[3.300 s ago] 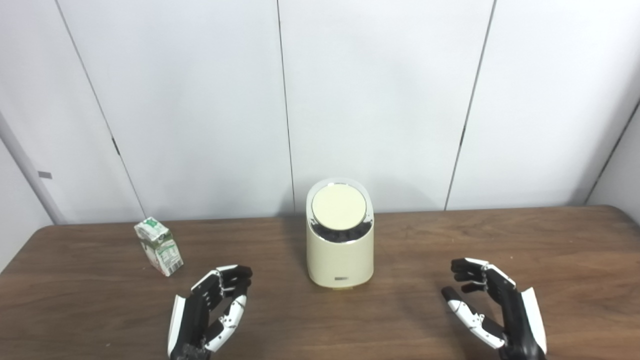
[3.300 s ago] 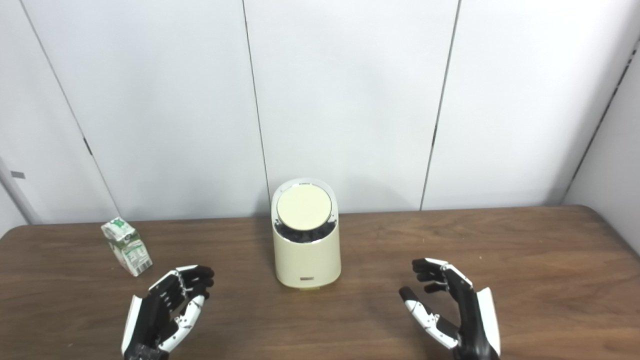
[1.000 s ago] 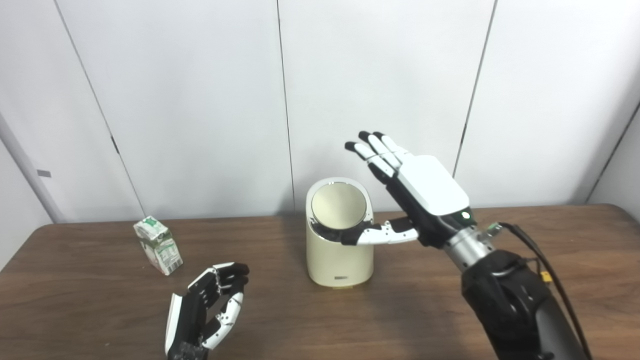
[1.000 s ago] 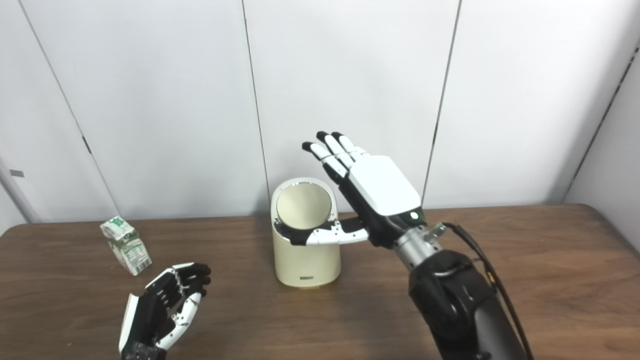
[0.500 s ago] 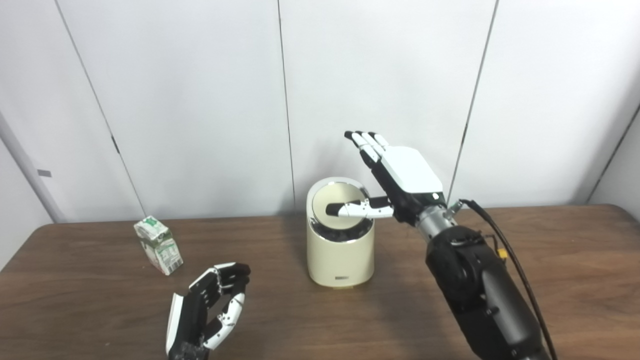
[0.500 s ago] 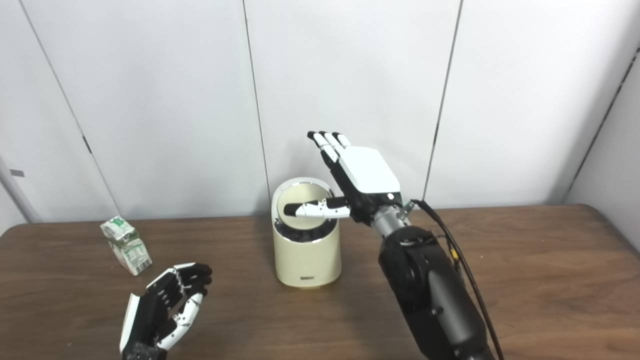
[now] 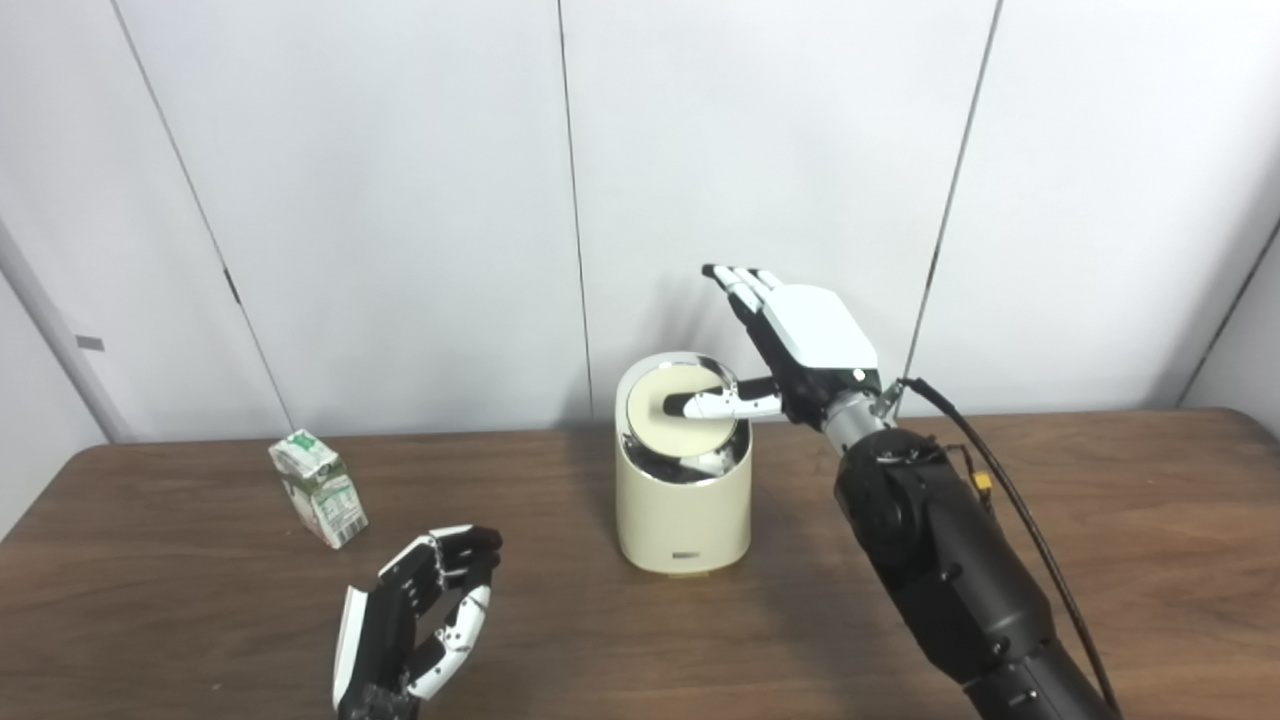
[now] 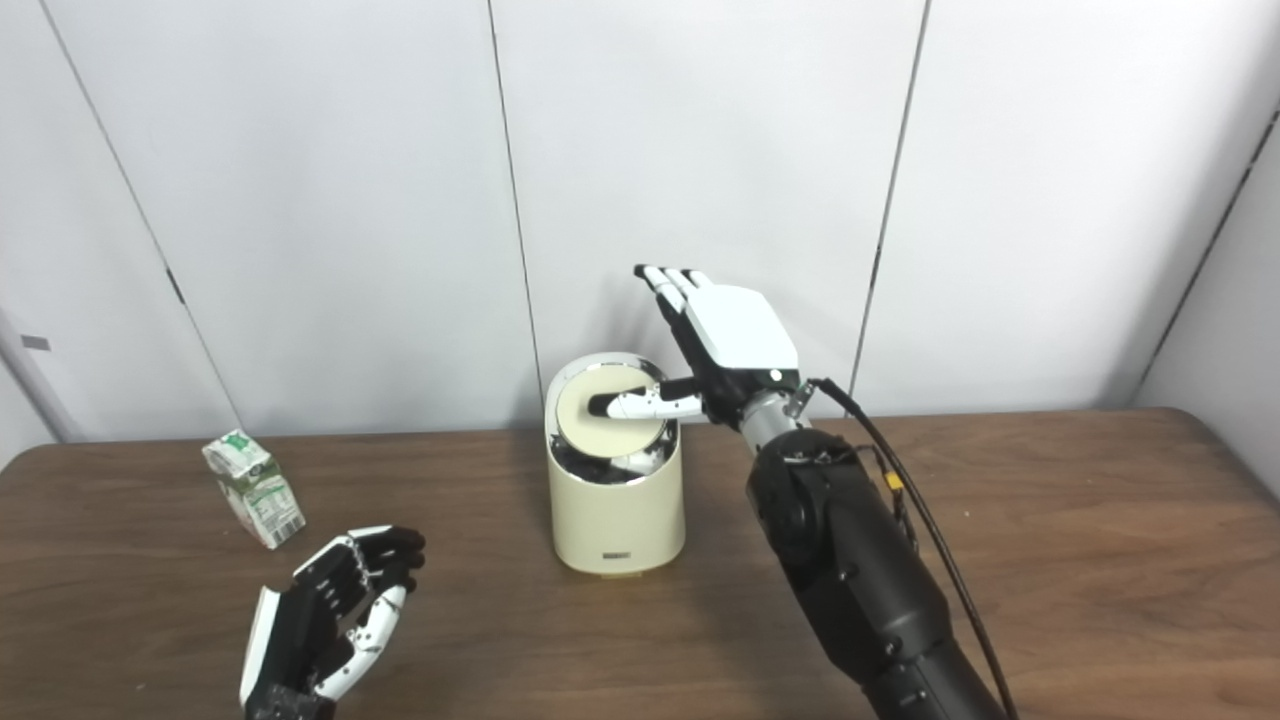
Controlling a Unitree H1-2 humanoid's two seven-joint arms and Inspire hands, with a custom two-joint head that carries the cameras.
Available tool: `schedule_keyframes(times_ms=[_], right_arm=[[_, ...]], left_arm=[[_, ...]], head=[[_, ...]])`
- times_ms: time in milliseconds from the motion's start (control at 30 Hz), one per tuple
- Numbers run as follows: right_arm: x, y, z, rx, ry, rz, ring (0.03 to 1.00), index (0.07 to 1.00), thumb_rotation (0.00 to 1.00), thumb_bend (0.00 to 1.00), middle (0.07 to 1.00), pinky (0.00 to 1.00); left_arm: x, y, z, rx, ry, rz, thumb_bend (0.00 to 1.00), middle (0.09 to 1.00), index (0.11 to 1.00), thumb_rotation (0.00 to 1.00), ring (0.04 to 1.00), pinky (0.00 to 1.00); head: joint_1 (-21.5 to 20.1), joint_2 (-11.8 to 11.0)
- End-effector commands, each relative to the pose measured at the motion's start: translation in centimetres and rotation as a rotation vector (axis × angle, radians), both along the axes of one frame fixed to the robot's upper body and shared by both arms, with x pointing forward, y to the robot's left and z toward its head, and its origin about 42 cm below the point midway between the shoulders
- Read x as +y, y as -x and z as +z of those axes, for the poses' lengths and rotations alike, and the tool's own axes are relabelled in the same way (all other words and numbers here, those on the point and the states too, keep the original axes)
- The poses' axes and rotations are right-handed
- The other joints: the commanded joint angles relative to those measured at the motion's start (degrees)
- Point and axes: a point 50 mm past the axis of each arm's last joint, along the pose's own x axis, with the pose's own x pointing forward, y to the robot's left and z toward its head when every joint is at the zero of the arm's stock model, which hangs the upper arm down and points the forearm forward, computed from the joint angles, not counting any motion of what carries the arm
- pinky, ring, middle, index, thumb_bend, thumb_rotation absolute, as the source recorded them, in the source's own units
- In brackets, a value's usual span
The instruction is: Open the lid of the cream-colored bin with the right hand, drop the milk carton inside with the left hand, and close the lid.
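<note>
The cream-colored bin (image 7: pixel 683 480) stands upright near the middle of the brown wooden surface (image 7: pixel 1100 520), close to the white panelled wall (image 7: pixel 400 200). Its round lid (image 7: pixel 676 421) looks closed, sitting within the shiny rim, which shows dark reflections at the front. The right hand (image 7: pixel 800 345) reaches in from the right, above and just behind the bin, fingers (image 7: pixel 738 285) stretched out straight and close together, pointing up and away, holding nothing. Its thumb (image 7: pixel 722 404) sticks out sideways and lies across the top of the lid, the dark tip resting on it or just above it; I cannot tell which.

The milk carton (image 7: pixel 318 489), white with green print, stands on the surface well to the left of the bin, leaning a little. The left hand (image 7: pixel 415 620) hovers low at the front, near the carton but apart from it, palm turned inward, fingers loosely curled and close together, empty.
</note>
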Motion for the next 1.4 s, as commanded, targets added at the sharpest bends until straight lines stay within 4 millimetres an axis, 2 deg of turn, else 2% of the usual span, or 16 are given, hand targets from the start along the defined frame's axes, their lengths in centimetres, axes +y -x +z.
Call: schedule_keyframes(times_ms=[0, 233, 433, 733, 1133, 1267, 1367], right_arm=[[0.0, -0.5, 3.2, -0.109, 0.0, -0.007, 0.958, 0.944, 0.72, 0.71, 0.939, 0.84], [-0.7, -0.5, 1.7, -0.082, 0.008, -0.047, 0.959, 0.941, 0.7, 0.72, 0.944, 0.86], [-1.1, -0.1, 1.4, -0.059, 0.014, -0.056, 0.964, 0.95, 0.69, 0.73, 0.952, 0.89], [-1.8, 0.3, 0.2, -0.046, 0.012, -0.049, 0.939, 0.931, 0.68, 0.79, 0.923, 0.86], [-1.4, 0.5, 0.1, -0.032, 0.009, -0.035, 0.951, 0.94, 0.81, 0.92, 0.935, 0.89], [-1.2, 0.6, 0.2, -0.027, 0.009, -0.036, 0.956, 0.942, 0.82, 0.93, 0.936, 0.89], [-0.9, 0.6, 0.2, -0.032, 0.007, -0.031, 0.952, 0.94, 0.8, 0.92, 0.931, 0.89]], left_arm=[[-0.4, 0.6, -0.5, 0.012, 0.007, 0.007, 0.21, 0.668, 0.65, 0.21, 0.644, 0.57], [-0.4, 0.6, -0.5, 0.001, 0.006, 0.011, 0.21, 0.663, 0.644, 0.2, 0.642, 0.57], [-0.5, 0.6, -0.4, 0.005, 0.013, 0.003, 0.22, 0.663, 0.647, 0.24, 0.642, 0.57], [-0.7, 0.6, -0.2, 0.001, 0.001, 0.014, 0.21, 0.664, 0.644, 0.26, 0.642, 0.56], [-1.0, 0.5, -0.2, 0.009, 0.007, 0.013, 0.21, 0.669, 0.647, 0.24, 0.648, 0.57], [-1.0, 0.4, -0.3, -0.003, -0.001, 0.01, 0.2, 0.664, 0.643, 0.21, 0.643, 0.56], [-1.0, 0.4, -0.2, 0.0, -0.004, 0.016, 0.21, 0.664, 0.645, 0.24, 0.644, 0.56]], head=[[-0.02, 0.04], [-0.13, 0.32], [-0.02, 0.61], [0.16, 0.89], [0.35, 0.93], [0.34, 0.79], [0.38, 0.79]])
